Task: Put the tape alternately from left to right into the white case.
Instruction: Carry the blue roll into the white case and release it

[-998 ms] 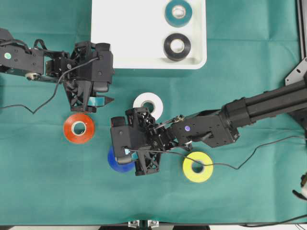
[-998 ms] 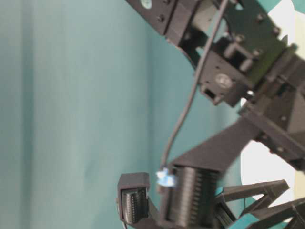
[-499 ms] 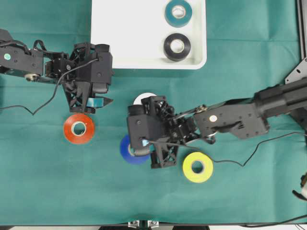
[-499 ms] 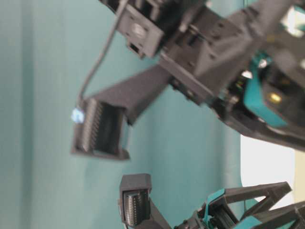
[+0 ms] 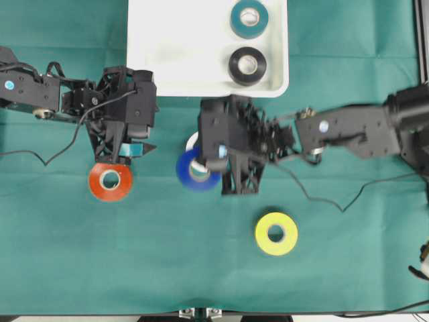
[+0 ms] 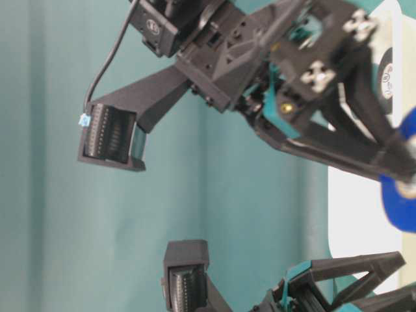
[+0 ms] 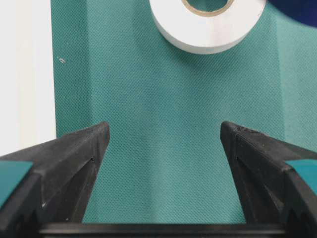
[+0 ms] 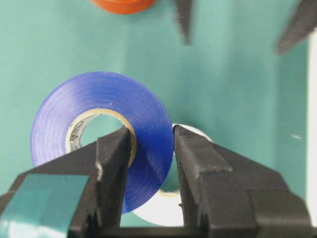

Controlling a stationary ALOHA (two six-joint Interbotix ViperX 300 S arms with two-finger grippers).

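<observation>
White roll [image 5: 193, 141] mostly hidden under blue roll [image 5: 194, 170] pinched by right tool [image 8: 151, 148], left tool [image 7: 163, 144] wide.

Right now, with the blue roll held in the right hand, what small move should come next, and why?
Probably carry it on toward the white case. The right hand is shut on the blue tape, pinching its wall, and it hangs over the white tape, outside the case. The teal tape and black tape already lie inside.
</observation>
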